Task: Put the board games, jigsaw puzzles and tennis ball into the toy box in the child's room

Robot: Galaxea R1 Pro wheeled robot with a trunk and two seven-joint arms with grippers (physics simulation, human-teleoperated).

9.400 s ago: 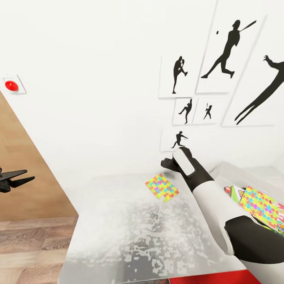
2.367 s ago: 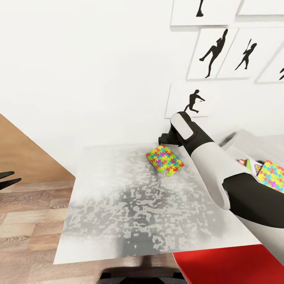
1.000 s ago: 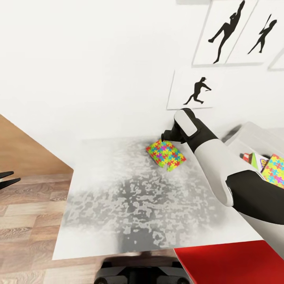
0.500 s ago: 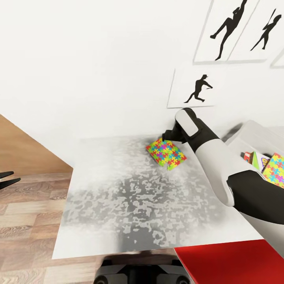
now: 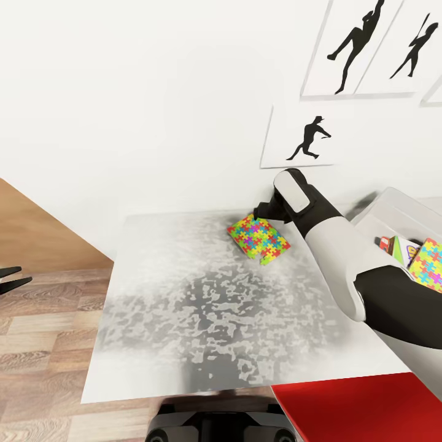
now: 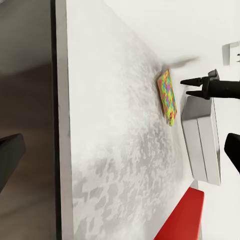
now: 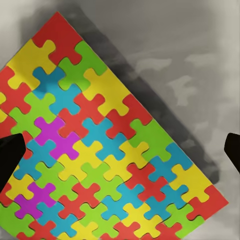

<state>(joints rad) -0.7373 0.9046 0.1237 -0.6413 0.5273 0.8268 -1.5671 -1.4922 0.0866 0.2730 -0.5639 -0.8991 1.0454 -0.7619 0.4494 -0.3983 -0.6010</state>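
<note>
The right gripper (image 6: 189,86) hangs over the far corner of the jigsaw puzzle (image 5: 258,238) on the table (image 5: 202,319), jaws wide. The left gripper (image 5: 13,278), jaws apart, hangs well left of the table.

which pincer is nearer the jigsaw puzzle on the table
Right. The right pincer hangs open just above the jigsaw puzzle's far corner; the left pincer is off beyond the table's left edge.

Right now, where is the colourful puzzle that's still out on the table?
In the head view, the jigsaw puzzle lies flat on the table near the wall, under the right gripper, left of the toy box.
</note>
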